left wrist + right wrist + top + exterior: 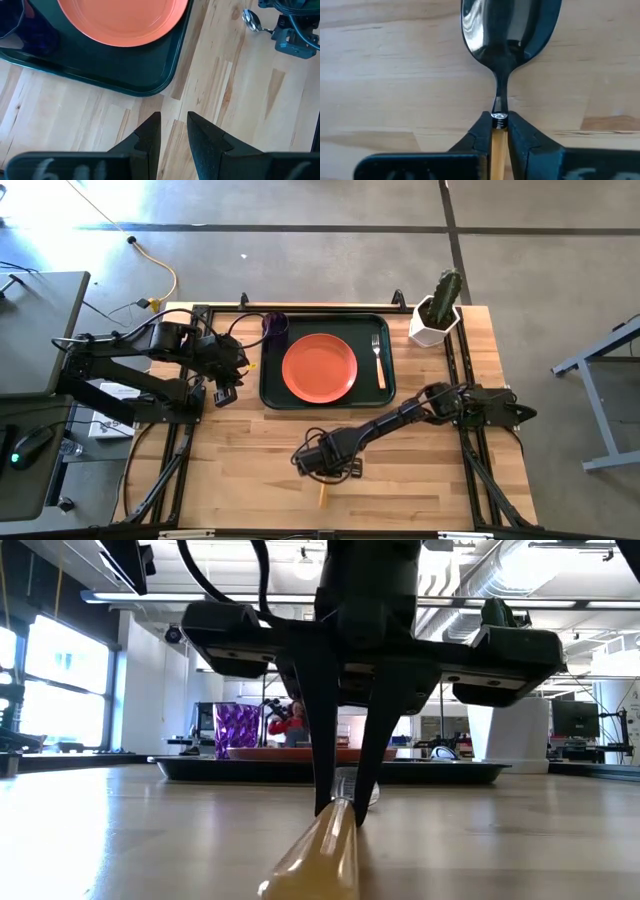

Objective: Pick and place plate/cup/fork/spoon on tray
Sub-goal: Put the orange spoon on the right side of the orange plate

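Observation:
The spoon lies on the bare wood near the table's front middle; its tan handle (320,494) points at the near edge and its metal bowl (510,25) points away. My right gripper (335,470) stands over it, shut on it. The dark green tray (270,395) holds the salmon plate (319,367), the fork (378,360) along its right side and the purple cup (275,325) in its far left corner. My left gripper (225,393) hovers beside the tray's left near corner, a little open and empty. My right gripper pinches the spoon between its two fingers at the handle's top end (497,142), right where the tan handle meets the metal neck. The fingers (325,780) come from above, pointing down, across the spoon. The spoon lies along the table, handle (320,850) toward the near edge.
A white pot with a cactus (435,315) stands at the table's far right, beside the tray. Black frame rails run along the table's left and right sides. Bare wood lies in front of the tray (240,100). A person shows far off in the room (290,725).

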You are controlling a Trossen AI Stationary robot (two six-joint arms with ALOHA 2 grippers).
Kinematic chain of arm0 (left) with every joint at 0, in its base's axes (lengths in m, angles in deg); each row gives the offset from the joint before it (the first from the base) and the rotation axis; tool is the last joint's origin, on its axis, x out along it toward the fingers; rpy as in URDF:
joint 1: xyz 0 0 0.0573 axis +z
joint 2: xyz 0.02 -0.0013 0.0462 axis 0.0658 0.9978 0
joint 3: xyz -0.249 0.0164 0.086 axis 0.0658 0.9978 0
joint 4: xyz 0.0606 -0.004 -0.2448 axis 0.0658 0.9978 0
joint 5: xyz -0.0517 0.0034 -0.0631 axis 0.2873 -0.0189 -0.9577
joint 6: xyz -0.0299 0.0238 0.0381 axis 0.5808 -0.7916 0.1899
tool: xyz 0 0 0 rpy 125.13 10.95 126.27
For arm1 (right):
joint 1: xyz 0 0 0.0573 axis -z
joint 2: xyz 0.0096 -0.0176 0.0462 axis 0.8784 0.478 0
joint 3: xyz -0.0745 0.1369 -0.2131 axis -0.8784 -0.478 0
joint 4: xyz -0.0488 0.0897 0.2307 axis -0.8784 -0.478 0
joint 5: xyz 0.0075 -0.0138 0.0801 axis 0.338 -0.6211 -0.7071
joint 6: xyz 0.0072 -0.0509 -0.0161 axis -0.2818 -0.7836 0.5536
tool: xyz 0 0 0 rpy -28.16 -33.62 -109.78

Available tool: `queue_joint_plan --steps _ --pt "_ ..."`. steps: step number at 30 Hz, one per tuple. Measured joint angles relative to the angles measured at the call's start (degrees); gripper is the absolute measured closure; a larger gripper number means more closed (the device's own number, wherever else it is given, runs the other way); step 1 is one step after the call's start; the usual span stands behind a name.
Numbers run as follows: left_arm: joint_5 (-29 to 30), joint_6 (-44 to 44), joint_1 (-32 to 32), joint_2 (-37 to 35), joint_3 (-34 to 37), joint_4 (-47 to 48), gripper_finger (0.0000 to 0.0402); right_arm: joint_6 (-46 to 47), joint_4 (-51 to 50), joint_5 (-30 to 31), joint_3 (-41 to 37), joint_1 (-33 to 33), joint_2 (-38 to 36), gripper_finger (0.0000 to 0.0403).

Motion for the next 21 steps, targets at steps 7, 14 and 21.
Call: queue_joint_plan --steps 7,14,21 --pt "0.0 -0.09 -0.01 0.0 0.0 0.06 0.0316 -3.18 -4.69 4.78 2.92 0.02 0.29 0.0393" --pt "-0.02 -0.07 0.0 -0.02 0.0 0.06 0.0316 -6.12 -7.2 7.73 6.1 0.03 0.32 0.0393" --pt "0.0 -0.19 -0.01 -0.01 0.0 0.04 0.0316 -8.96 -13.35 14.34 10.73 0.31 0.32 0.0393"
